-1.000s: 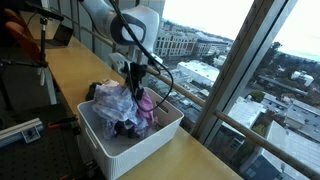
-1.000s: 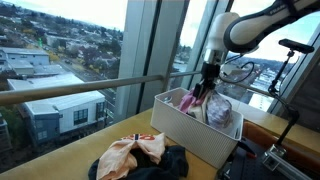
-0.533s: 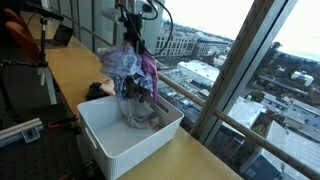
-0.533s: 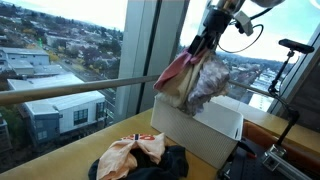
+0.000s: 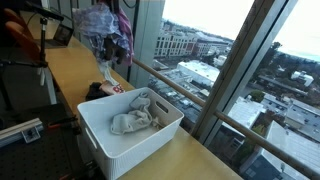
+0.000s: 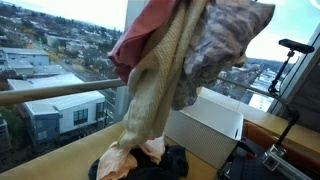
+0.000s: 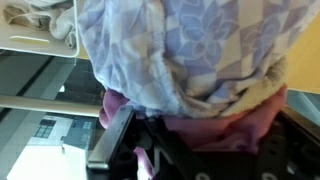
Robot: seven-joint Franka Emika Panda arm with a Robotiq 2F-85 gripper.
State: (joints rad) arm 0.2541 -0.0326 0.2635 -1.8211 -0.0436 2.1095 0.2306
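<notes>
Several garments (image 5: pixel 105 30) clamped tight by gripper (image 7: pixel 140 145), high above clothes pile (image 6: pixel 140 160); bin (image 5: pixel 110 150) w/ 1 cloth (image 5: pixel 135 115) beside.

We are looking at a high-rise office or lab: tall windows (image 5: pixel 210 40) beside the gripper (image 7: pixel 140 130), a long counter (image 5: pixel 70 65) below it.

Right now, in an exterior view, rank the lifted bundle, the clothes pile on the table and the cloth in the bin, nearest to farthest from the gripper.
1. The lifted bundle: in the gripper, up high.
2. The clothes pile: on the table, beneath the bundle.
3. The pale cloth: down in the white bin.
</notes>
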